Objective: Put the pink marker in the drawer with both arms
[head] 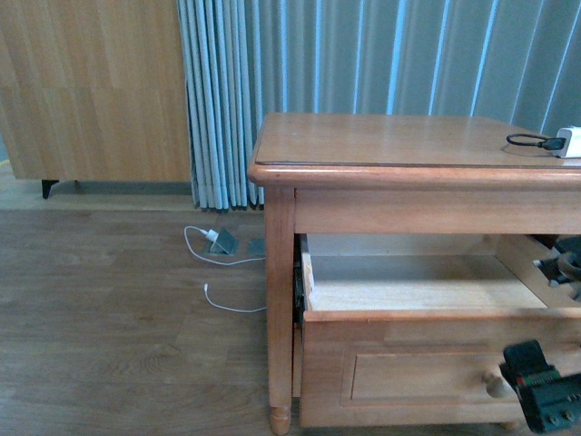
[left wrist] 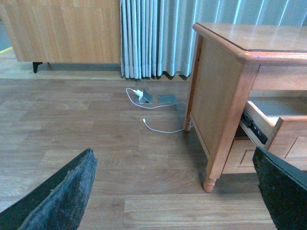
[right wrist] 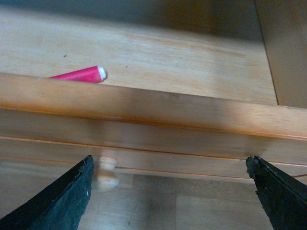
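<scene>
Pink marker (right wrist: pixel 79 75) already lies inside the open drawer (head: pixel 427 295), behind its front rail. Both end effectors gape empty (right (right wrist: pixel 168 196) near the knob (right wrist: pixel 106 173)) — closing comes next.

The left gripper (left wrist: pixel 172 191), black fingers spread wide and empty, hangs above dark wood-plank floor (left wrist: pixel 96 129). Beside it stands the honey-brown wooden nightstand (left wrist: pixel 225 91), its drawer (left wrist: pixel 278 122) pulled open; a white cable (left wrist: pixel 160 129) lies near the pale blue curtain (left wrist: pixel 158 38).

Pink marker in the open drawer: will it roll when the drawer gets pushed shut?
Probably. The pink marker looks round and smooth, lying loose on the drawer's flat wood floor. It seems rigid and light, so a jolt could shift it.
</scene>
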